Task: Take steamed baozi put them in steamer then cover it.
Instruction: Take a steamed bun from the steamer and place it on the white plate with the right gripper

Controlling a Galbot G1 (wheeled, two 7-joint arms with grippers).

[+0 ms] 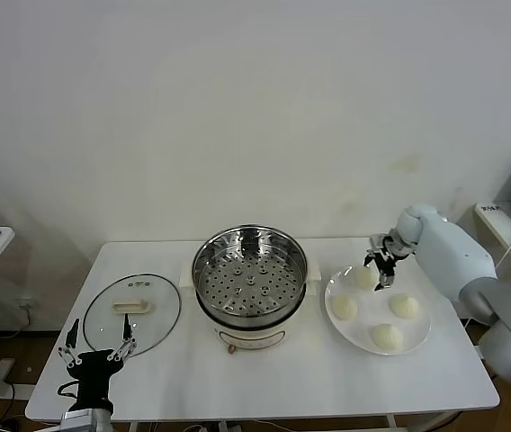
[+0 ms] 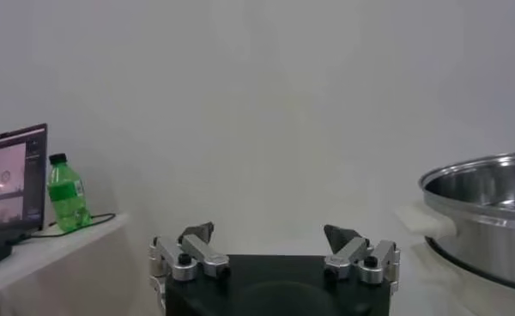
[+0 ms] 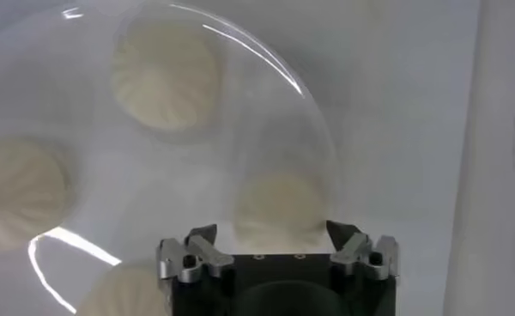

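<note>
4 buns [image 1: 388, 336] sit on a white plate [image 1: 422, 326] at 3 o'clock from the steamer [image 1: 249, 270], which stands mid-table with its perforated tray bare. At 9 o'clock from the steamer the glass lid [image 1: 132, 314] lies flat on the table [image 1: 327, 387]. Over the plate's far bun [image 3: 279, 206] the right gripper [image 1: 382, 273] hangs with fingers spread either side of it, not touching. Near the table's 7 o'clock corner the left gripper [image 1: 99, 346] waits, fingers wide apart and empty.
</note>
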